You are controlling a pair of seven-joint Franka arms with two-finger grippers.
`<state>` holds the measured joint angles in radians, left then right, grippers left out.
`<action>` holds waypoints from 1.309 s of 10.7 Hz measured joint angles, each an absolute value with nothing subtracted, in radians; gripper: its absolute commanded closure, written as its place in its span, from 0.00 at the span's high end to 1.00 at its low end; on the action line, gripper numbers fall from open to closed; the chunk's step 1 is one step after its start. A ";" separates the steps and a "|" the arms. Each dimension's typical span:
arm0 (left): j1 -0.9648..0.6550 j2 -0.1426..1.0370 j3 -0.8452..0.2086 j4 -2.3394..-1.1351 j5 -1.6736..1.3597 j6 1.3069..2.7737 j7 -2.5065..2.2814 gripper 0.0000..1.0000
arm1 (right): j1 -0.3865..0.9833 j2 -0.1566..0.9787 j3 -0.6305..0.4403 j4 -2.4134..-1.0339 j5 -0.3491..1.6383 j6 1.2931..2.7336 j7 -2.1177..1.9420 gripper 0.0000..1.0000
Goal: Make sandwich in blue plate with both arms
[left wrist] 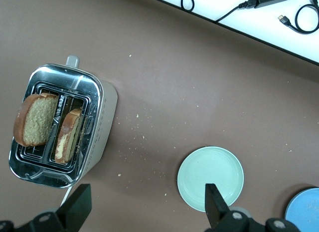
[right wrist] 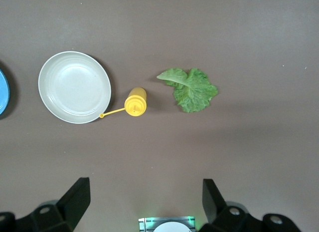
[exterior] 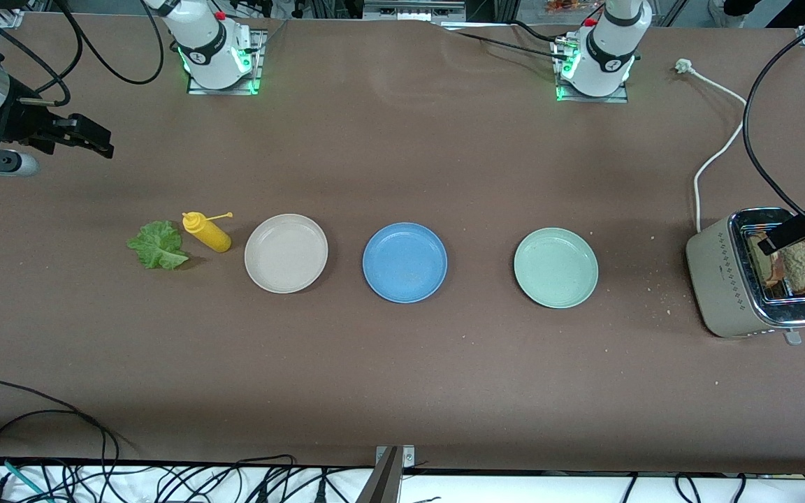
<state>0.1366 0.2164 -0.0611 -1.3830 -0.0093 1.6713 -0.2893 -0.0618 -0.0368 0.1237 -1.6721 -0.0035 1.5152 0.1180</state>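
Standing upright in the toaster (exterior: 731, 279) at right, two bread slices (exterior: 794, 265) run edge-on; both grippers, left (left wrist: 144, 207) and right (right wrist: 144, 202), hover open.

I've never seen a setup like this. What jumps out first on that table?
Three plates sit in a row on the brown table: a beige-white plate, the blue plate in the middle, and a mint-green plate. At the left arm's end a toaster holds two bread slices, with the open left claw above it. At the right arm's end lie a lettuce leaf and a yellow squeeze bottle.
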 measured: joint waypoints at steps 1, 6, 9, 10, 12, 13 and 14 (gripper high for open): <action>0.137 0.216 -0.061 -1.383 -0.009 1.671 -0.289 1.00 | -0.062 -0.037 0.124 -1.672 -0.003 1.516 0.119 1.00; 0.137 0.217 -0.061 -1.383 -0.009 1.672 -0.289 1.00 | -0.062 -0.035 0.123 -1.672 -0.003 1.522 0.120 1.00; 0.137 0.219 -0.061 -1.383 -0.009 1.672 -0.289 1.00 | -0.062 -0.035 0.123 -1.672 -0.003 1.521 0.120 1.00; 0.137 0.223 -0.061 -1.383 -0.009 1.672 -0.289 1.00 | -0.062 -0.035 0.123 -1.672 -0.003 1.521 0.120 1.00; 0.137 0.248 -0.060 -1.384 -0.009 1.716 -0.287 1.00 | -0.062 -0.035 0.123 -1.672 -0.003 1.521 0.120 1.00; 0.137 0.262 -0.060 -1.379 -0.009 1.747 -0.287 1.00 | -0.062 -0.035 0.123 -1.672 -0.003 1.520 0.120 1.00; 0.137 0.271 -0.061 -1.371 -0.012 1.761 -0.287 1.00 | -0.062 -0.035 0.123 -1.672 -0.003 1.520 0.120 1.00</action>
<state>0.1369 0.2713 -0.0606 -1.3709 -0.0118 1.7605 -0.2866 -0.0620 -0.0349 0.1230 -1.6722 -0.0030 1.5200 0.1199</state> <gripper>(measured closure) 0.000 0.000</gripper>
